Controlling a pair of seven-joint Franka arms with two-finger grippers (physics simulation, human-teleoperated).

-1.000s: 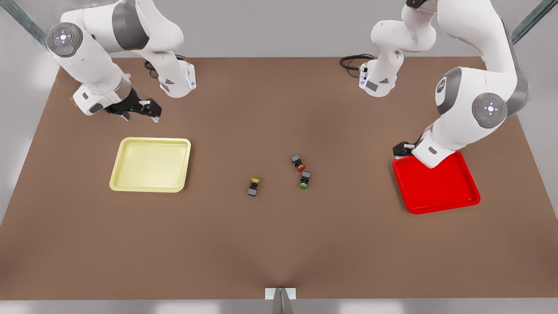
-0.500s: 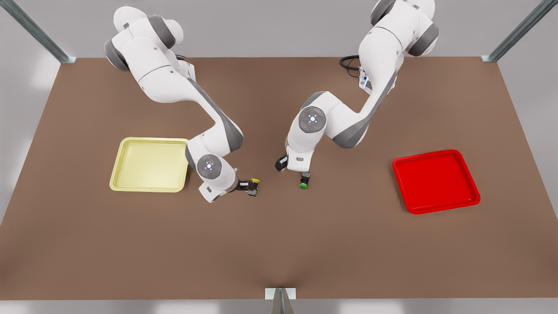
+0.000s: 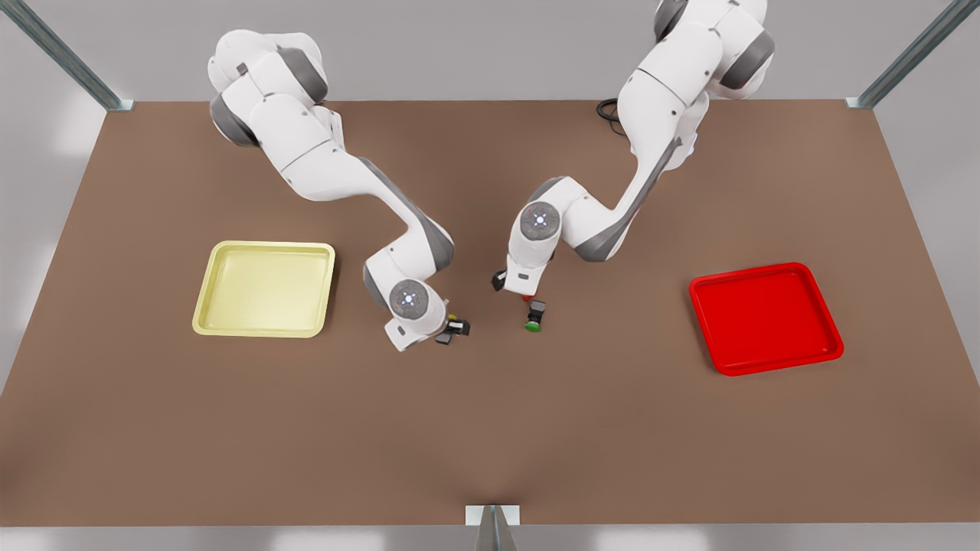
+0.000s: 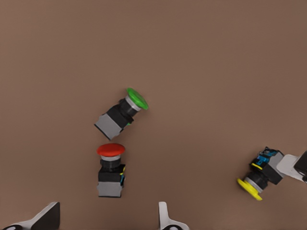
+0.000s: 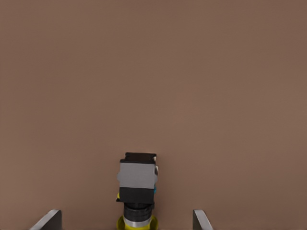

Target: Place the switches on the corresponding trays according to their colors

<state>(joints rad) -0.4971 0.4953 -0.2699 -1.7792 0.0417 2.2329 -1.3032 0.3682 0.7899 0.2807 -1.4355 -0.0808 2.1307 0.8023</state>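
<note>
Grasping is the step in hand. Your left pincer [image 4: 105,218] hangs spread above the small dark-bodied red-capped switch [image 4: 111,165], just right of the front view's centre; your right pincer [image 5: 125,220] sits released astride the small dark-bodied yellow-capped switch [image 5: 137,184], just left of centre. Neither switch is gripped yet. Next, judge it so: lower, clench on each body, then carry outward.

Count three switches, including a green-capped switch [image 3: 534,315], and two trays: pale yellow square tray [image 3: 264,330] at left, bright red square tray [image 3: 773,366] at right, on the brown table [image 3: 490,428].
</note>
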